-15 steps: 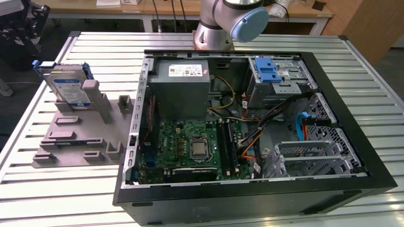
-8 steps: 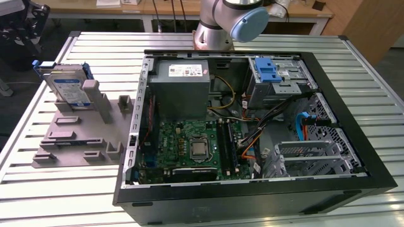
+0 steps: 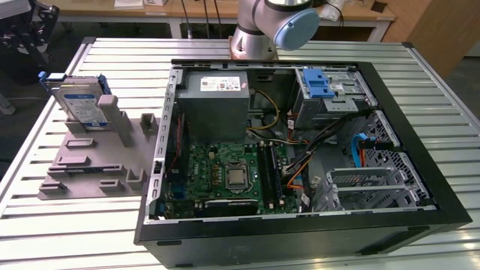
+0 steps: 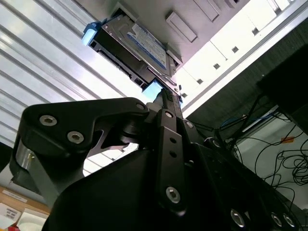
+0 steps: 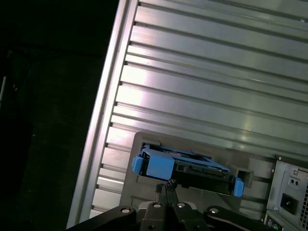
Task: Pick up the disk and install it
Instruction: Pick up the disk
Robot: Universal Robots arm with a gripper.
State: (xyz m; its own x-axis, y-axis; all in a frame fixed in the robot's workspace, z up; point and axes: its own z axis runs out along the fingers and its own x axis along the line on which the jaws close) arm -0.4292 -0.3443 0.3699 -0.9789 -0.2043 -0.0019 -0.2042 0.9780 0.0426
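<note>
Fingers [image 5: 164, 193] of the gripper [image 5: 167, 185] lie pressed together with nothing between them. In both wrist views their black metal tips sit close to the blue end of the disk's carrier, and we cannot tell whether they touch it.

We see a table [image 3: 90, 56] of ribbed, bright aluminium slats. On it lies an open black desktop computer case [image 3: 300, 236], a rectangular steel box with its side panel off. Behind it rises the arm [image 3: 262, 28], grey with a pale blue cap.

Inside the case are a grey power supply box [image 3: 213, 107] with a white sticker whose print we cannot read, a green motherboard [image 3: 225, 169] with a square silver socket, and a metal drive cage [image 3: 330, 90] with a blue plastic latch.

At the exterior view's left, beside the case, a matte grey plastic stand [image 3: 82, 169] with blocky slots lies on the table. The disk [image 3: 81, 107] stands upright on edge in it: a flat silver rectangle in a blue plastic carrier, with a blue-and-white label too small for us to read.
</note>
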